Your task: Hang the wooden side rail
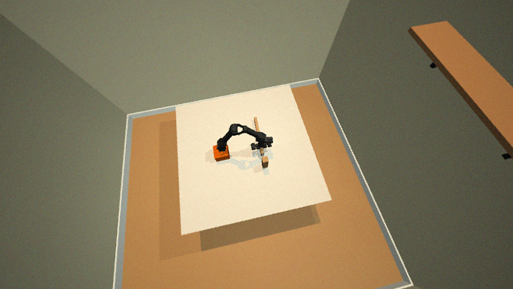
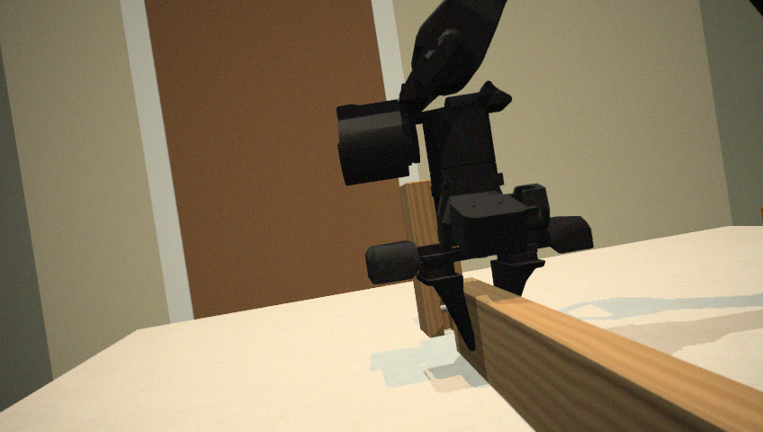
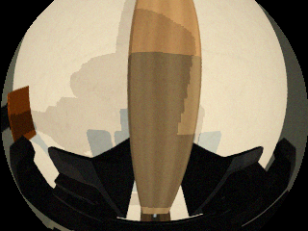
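Note:
The wooden side rail [image 1: 255, 122] [image 2: 599, 369] [image 3: 164, 96] runs away from the headboard post [image 1: 265, 162] [image 2: 421, 213], its near end close to the post. My gripper [image 1: 262, 147] [image 2: 489, 315] [image 3: 156, 138] is shut on the rail near that end, one finger on each side. The near end appears slightly above the table. In the exterior view a small grey metal piece [image 2: 444, 308] shows between post and rail end; I cannot tell whether it is a hook or a pin. The slot is mostly hidden. The rail's far end is outside that view; its contact with the table is unclear.
The pale table top [image 1: 214, 200] [image 2: 267, 364] lies under the rail and post. The orange arm base [image 1: 221, 153] [image 3: 21, 113] stands to the left in the top view. A wooden wall shelf [image 1: 495, 96] hangs far to the right.

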You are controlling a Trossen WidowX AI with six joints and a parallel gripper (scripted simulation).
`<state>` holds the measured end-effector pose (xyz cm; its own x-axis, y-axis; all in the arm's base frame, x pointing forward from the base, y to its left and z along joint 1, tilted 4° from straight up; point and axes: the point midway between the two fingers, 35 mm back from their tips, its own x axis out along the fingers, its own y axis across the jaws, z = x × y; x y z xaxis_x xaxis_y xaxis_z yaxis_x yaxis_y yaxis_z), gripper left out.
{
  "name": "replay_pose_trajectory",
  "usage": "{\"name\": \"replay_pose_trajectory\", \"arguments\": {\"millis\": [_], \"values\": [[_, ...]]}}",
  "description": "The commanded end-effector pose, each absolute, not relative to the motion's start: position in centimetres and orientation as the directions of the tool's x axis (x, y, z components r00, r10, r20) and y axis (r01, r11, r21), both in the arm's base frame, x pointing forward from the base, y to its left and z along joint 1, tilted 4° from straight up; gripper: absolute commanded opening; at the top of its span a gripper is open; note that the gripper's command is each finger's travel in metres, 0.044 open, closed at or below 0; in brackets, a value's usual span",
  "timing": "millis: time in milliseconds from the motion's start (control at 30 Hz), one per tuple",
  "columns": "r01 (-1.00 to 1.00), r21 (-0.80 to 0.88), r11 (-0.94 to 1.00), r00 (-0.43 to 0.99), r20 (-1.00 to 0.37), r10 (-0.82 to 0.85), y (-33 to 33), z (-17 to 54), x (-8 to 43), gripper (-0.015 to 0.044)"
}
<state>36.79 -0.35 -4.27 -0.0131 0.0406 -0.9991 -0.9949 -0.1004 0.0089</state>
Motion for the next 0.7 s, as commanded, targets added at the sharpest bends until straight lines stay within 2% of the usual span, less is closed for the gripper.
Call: {"name": "replay_pose_trajectory", "arguments": {"millis": [0,667], "values": [[-0.996,0.009,-0.094,-0.013,-0.999,0.04,-0.35,-4.27,36.83,0.0],[-0.991,0.009,-0.134,-0.015,-0.999,0.043,-0.36,-4.0,36.83,0.0]]}}
